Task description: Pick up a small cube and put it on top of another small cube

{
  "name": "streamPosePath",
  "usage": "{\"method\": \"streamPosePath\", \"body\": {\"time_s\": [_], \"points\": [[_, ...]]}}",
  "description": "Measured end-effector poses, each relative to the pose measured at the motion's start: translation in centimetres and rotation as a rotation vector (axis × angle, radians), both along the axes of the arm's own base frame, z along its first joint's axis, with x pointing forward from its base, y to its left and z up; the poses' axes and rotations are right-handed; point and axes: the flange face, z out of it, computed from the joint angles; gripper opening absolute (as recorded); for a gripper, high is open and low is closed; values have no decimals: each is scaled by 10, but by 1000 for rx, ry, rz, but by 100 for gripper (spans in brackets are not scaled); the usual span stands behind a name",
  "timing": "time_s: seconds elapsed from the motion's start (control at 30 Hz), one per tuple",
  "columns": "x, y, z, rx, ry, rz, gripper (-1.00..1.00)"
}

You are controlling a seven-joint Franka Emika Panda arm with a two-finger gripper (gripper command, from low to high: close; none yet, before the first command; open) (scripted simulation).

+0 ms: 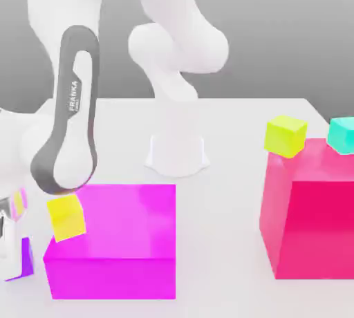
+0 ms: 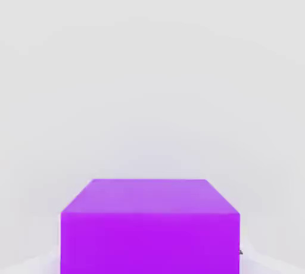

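1. The small purple cube [image 1: 26, 258] sits on the white counter [image 1: 221, 240] at the far left edge of the exterior view, just beside the left face of the big magenta block [image 1: 114, 240].
2. Only a narrow part of this cube shows in the exterior view, because a white part of the robot hand stands in front of it.
3. In the hand view the same purple cube [image 2: 150, 225] fills the lower middle of the picture, with its top face and one side face visible, and bare white counter [image 2: 149, 76] around it.
4. The gripper [image 1: 10, 223] is low at the left edge of the exterior view, directly over the purple cube. I cannot tell whether it grips the cube or not.
5. The arm [image 1: 69, 123] comes down from the top of the exterior view to this corner, and its white base [image 1: 176, 154] stands on the counter behind the magenta block.
6. A small yellow cube [image 1: 67, 217] lies tilted against the upper left corner of the magenta block.
7. At the exterior view's right stands a big pink-red block [image 1: 311, 220]. A second yellow cube [image 1: 285, 136] is tilted at its upper left corner, and a small cyan cube [image 1: 341, 134] rests on its top near the right edge.
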Motion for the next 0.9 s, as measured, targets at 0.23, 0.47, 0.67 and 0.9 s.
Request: {"method": "streamPosePath", "body": {"time_s": [0.23, 0.47, 0.67, 0.9], "points": [[37, 30, 31, -76, -1, 285, -100], [101, 130, 90, -43, -46, 634, -100], [105, 280, 157, 45, -77, 1100, -100], [50, 393, 232, 80, -81, 1569, -100]]}}
